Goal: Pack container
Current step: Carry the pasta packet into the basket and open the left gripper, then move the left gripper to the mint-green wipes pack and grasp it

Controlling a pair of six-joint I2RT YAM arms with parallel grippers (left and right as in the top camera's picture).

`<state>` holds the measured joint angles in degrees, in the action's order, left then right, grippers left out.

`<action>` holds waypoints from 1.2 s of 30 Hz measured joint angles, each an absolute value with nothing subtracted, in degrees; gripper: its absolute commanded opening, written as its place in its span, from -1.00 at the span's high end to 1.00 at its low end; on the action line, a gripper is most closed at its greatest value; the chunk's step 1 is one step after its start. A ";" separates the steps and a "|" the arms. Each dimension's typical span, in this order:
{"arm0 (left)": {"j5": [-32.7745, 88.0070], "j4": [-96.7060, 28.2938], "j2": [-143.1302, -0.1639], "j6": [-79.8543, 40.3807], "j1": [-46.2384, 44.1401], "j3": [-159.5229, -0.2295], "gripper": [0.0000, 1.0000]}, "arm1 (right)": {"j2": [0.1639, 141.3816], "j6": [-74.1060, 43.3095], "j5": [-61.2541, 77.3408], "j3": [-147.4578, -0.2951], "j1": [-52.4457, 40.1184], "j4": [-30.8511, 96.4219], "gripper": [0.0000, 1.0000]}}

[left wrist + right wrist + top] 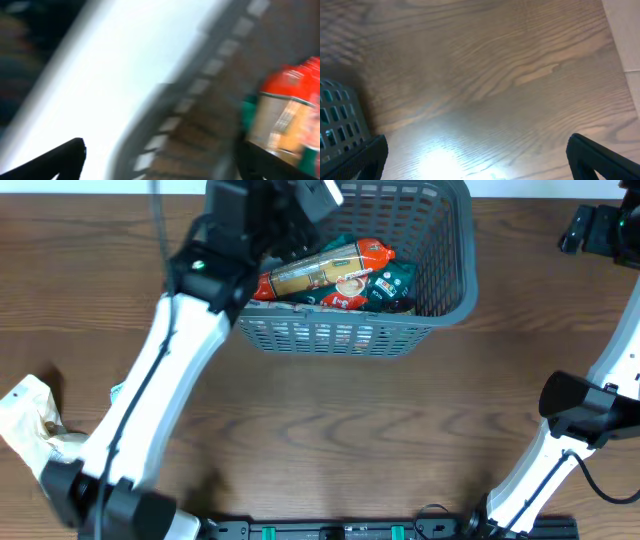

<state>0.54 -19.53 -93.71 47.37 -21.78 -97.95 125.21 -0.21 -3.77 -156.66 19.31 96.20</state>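
Observation:
The dark grey slotted basket stands at the back middle of the wooden table. Inside it lie a pasta packet with red ends and a dark green packet. My left gripper hangs over the basket's back left part. In the blurred left wrist view its fingers are spread wide with nothing between them, beside the basket wall and the pasta packet. My right gripper is at the far right back, open and empty above bare wood, with the basket's corner at its left.
A crumpled beige paper bag lies at the table's left edge, with a small teal item partly hidden under the left arm. The right arm's base stands at the right.

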 measured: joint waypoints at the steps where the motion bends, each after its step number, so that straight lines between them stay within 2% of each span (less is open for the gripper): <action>1: -1.41 -20.32 -92.07 46.28 -21.43 -98.43 -0.97 | 125.21 -0.21 -3.62 -156.66 19.31 96.20 -0.99; 8: -13.41 -41.82 -82.06 28.93 -11.86 -99.46 -0.97 | 125.21 -0.21 -3.22 -156.66 19.31 96.18 -0.99; 13: -16.75 -62.48 -78.78 9.37 2.48 -99.35 -0.97 | 125.21 -0.21 -3.05 -156.66 19.31 96.12 -0.98; 16: -17.32 -67.94 -77.62 2.31 9.45 -97.91 -0.97 | 125.21 -0.21 -2.96 -156.66 19.31 96.09 -0.98; 19: -16.19 -66.89 -76.97 -1.02 13.96 -93.91 -0.97 | 125.21 -0.21 -2.98 -156.66 19.31 96.07 -0.98; 27: -6.87 -54.76 -77.41 -3.66 23.46 -75.53 -0.97 | 125.21 -0.21 -2.96 -156.66 19.31 96.16 -0.99; 36: -1.06 -41.63 -77.52 -3.60 27.59 -57.36 -0.97 | 125.21 -0.21 -1.89 -156.66 19.31 96.09 -0.99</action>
<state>-1.06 -41.63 -77.52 -3.60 27.59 -57.36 125.21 -0.21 -1.89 -156.66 19.31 96.09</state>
